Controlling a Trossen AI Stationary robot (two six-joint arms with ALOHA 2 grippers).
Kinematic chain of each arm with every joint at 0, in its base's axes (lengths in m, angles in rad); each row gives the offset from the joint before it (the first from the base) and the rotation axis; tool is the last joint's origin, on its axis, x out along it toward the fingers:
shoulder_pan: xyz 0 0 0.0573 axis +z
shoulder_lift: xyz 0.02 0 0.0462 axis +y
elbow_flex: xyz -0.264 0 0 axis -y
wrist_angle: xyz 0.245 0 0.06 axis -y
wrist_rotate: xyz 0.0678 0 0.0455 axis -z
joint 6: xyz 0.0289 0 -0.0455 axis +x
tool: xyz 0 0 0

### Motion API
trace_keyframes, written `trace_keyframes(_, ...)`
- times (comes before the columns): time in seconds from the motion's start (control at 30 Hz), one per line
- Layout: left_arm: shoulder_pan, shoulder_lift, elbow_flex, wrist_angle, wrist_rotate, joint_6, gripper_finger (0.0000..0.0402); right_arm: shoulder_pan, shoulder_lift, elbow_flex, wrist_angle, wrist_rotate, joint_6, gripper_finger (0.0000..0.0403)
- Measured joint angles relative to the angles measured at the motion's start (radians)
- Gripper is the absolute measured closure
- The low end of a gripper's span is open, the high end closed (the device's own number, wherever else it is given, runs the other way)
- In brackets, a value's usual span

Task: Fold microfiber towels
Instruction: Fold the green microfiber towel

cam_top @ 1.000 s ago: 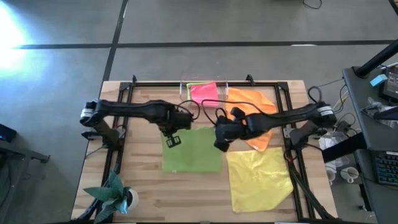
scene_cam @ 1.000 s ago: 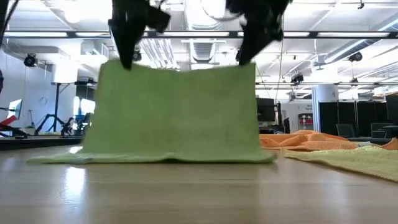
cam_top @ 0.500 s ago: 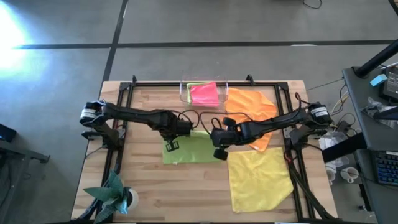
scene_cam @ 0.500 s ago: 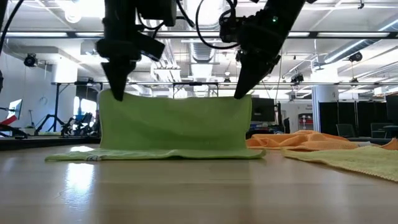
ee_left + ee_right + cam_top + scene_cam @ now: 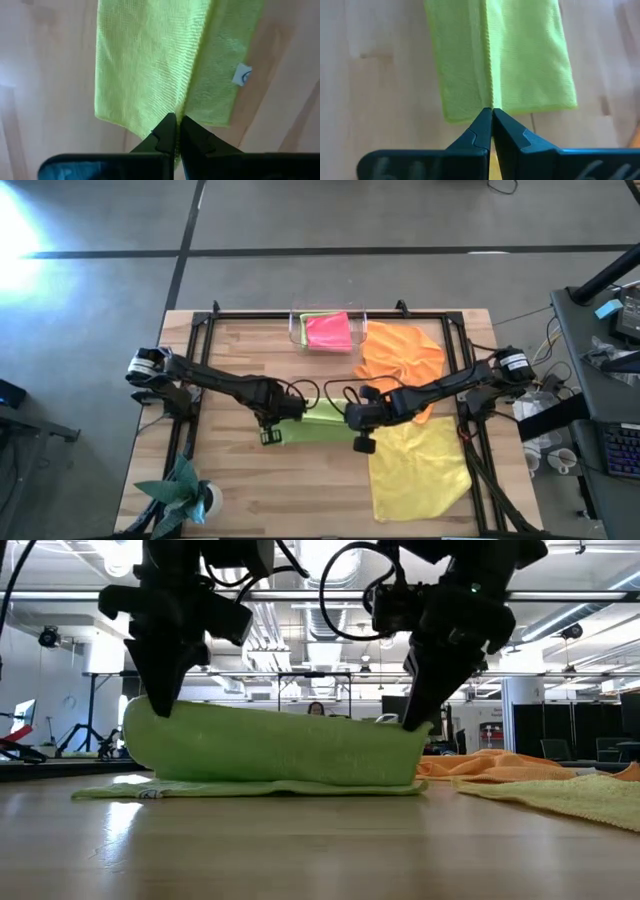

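A lime green towel (image 5: 318, 424) lay mid-frame — beside it a yellow towel (image 5: 418, 471), an orange towel (image 5: 403, 352) and a hot pink towel (image 5: 328, 331) — on a pale wooden table (image 5: 220, 480).

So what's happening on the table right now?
Both arms are folding a lime green towel at mid-table. The left gripper and the right gripper each pinch one corner of its edge and hold it low over the half lying on the wood, so the fold is nearly closed. An orange towel and a yellow towel lie unfolded to the right. A folded pink towel sits in the clear tray.
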Motion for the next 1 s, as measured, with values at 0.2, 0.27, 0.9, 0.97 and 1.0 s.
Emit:
trace_keyframes(0.2,0.001,0.0,0.0,0.009,0.071,-0.002,0.04,0.002,0.0,-0.003,0.036,-0.073,0.031,0.0394)
trace_keyframes(0.27,0.001,0.0,0.0,0.013,0.097,-0.002,0.04,0.0,0.0,-0.003,0.041,-0.089,0.043,0.0394)
trace_keyframes(0.9,0.001,0.0,0.01,0.032,0.184,-0.047,0.027,-0.001,0.0,0.006,0.046,-0.139,0.061,0.0272)
trace_keyframes(0.97,0.001,0.0,0.009,0.037,0.184,-0.056,0.0256,0.0,0.0,0.01,0.028,-0.139,0.063,0.0257)
trace_keyframes(1.0,0.001,0.0,0.006,0.054,0.184,-0.05,0.0252,-0.001,-0.001,0.011,0.018,-0.139,0.062,0.0252)
